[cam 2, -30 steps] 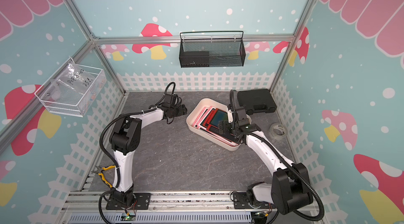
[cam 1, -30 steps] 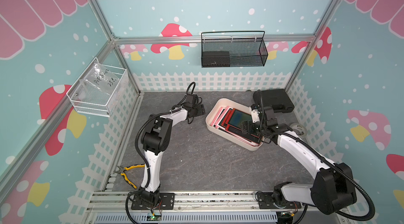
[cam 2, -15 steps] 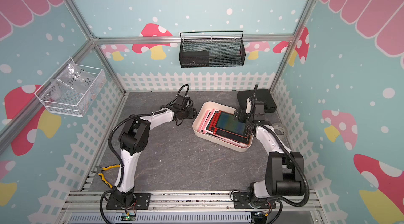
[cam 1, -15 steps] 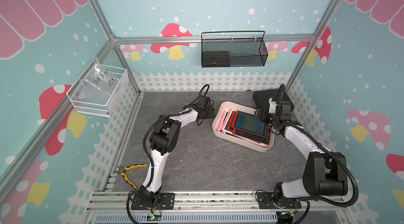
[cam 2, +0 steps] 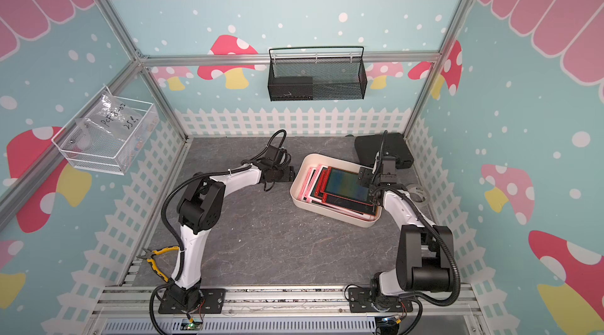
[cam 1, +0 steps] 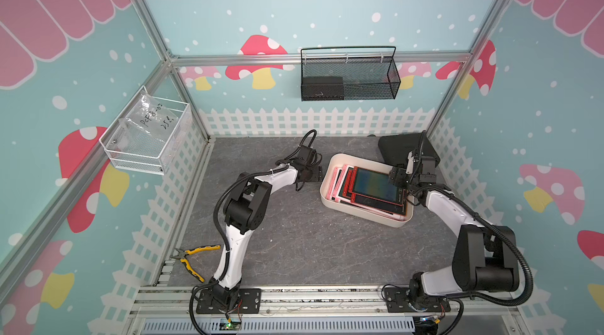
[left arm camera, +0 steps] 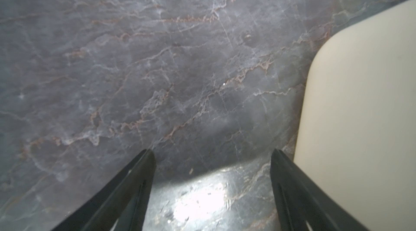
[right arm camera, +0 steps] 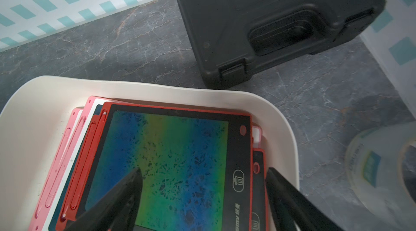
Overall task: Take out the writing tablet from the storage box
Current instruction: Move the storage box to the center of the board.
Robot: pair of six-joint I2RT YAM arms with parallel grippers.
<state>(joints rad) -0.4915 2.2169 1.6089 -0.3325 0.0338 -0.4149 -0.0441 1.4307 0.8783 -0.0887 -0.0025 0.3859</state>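
A: What is seen nearest on the tabletop (cam 1: 294, 235)?

B: Yellow-handled pliers (cam 1: 192, 259) are seen at the near left edge.

A: And where is the left tool (left arm camera: 212, 154) placed?

B: It is held low over the bare tabletop, just beside the left short wall of the storage box (cam 1: 359, 215). Its jaws are spread wide and nothing is gripped between them. One finger (left arm camera: 292, 184) is seen right against the cream wall; whether contact is made cannot be told.

A: Where is the writing tablet (cam 1: 376, 186) located?

B: It is laid uppermost on a fanned stack of red and pink tablets (cam 1: 338, 181) inside the storage box, which is set slantwise on the right half of the tabletop. A red frame and a blue-green screen are shown in the right wrist view.

A: Is it grasped by the right tool (right arm camera: 203, 171)?

B: No. The right tool is poised at the tablet's right end with its jaws released. One finger (right arm camera: 117, 196) is seen over the screen. The other is seen past the button strip, above a lower red tablet near the box's wall.

A: What is found farther back?

B: A clear tape roll (right arm camera: 382, 166) is set just right of the box, and a black hard case (right arm camera: 270, 22) is laid in the far right corner, right up by the box's far rim. On the back wall a black wire-mesh basket (cam 1: 349, 78) is hung; on the left wall a white wire basket (cam 1: 147, 140) with a plastic bag (cam 1: 143, 117) inside is mounted.
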